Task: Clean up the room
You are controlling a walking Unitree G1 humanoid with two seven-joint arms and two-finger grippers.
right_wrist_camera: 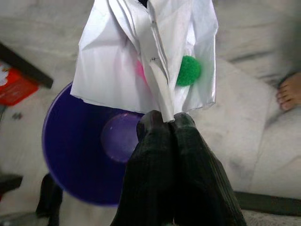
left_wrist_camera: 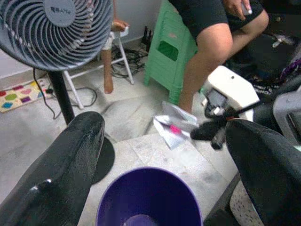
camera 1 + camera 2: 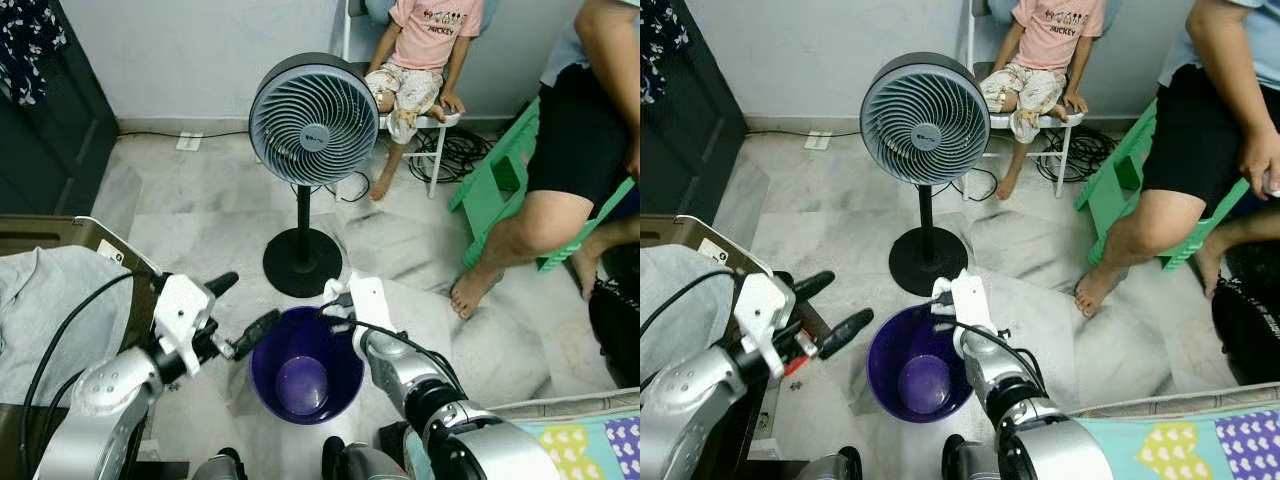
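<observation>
A round purple bin [image 3: 305, 375] stands on the marble floor just in front of me, with nothing visible inside it. My right gripper [image 1: 162, 120] is shut on a crumpled white paper [image 1: 146, 56] with pink and green marks. It holds the paper over the bin's far rim [image 1: 84, 150]. In the left wrist view the same paper [image 2: 173, 126] hangs beyond the bin [image 2: 148, 200]. My left gripper [image 3: 240, 308] is open beside the bin's left rim, with nothing between its fingers.
A grey pedestal fan [image 3: 313, 118] stands right behind the bin on a round black base [image 3: 302, 262]. One person sits on a white chair [image 3: 435, 125], another on a green stool [image 3: 495, 185]. A grey cloth [image 3: 50, 300] lies to my left, a patterned sheet [image 3: 590, 440] at lower right.
</observation>
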